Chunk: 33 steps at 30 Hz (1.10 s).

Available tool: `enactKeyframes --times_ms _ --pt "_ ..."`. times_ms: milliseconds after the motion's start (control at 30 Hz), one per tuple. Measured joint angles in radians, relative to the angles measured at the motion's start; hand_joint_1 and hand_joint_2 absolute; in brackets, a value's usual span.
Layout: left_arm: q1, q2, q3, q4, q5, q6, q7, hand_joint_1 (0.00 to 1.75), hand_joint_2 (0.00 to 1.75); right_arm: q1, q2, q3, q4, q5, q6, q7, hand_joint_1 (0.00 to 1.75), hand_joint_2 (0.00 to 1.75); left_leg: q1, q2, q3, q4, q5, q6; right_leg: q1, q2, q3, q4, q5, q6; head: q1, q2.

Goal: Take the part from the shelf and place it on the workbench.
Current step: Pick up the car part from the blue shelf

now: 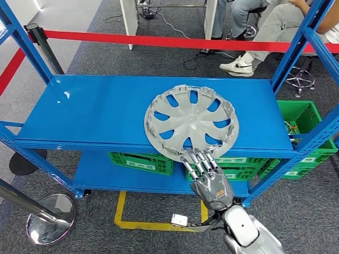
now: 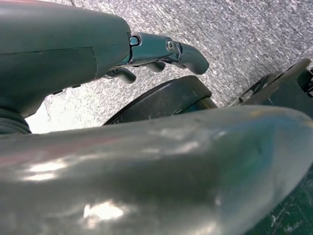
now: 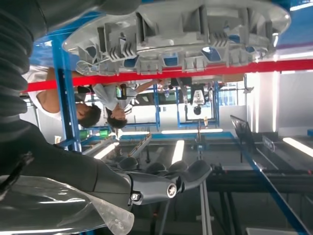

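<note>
The hubcap (image 1: 191, 119) overhangs the blue shelf (image 1: 100, 111) edge, so the right robot hand (image 1: 210, 180), fingers spread and empty, reaches over its rim.

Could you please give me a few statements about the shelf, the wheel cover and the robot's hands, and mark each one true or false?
1. The grey wheel cover lies on the upper level of the blue shelf, its rim overhanging the near edge. True.
2. The right hand has lifted the wheel cover clear of the shelf. False: the cover lies on the shelf, and the hand reaches out with its fingers spread at the near rim.
3. Green crates sit on the lower level of the shelf. True.
4. The left hand holds the wheel cover. False: it hangs over the grey carpet and holds nothing.
5. A red barrier tape runs behind the shelf. True.
</note>
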Motion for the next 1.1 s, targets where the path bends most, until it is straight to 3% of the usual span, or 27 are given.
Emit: enactKeyframes --times_ms 1100 --pt "-0.016 -0.003 -0.033 -0.008 -0.01 -0.015 0.02 0.0 0.0 -0.144 0.023 0.042 0.188 0.003 0.125 0.045 0.0 1.75 0.0 0.0 0.0 0.0 0.0 0.0 0.0 0.0 0.0 0.0 0.0 0.0 0.0 0.0"
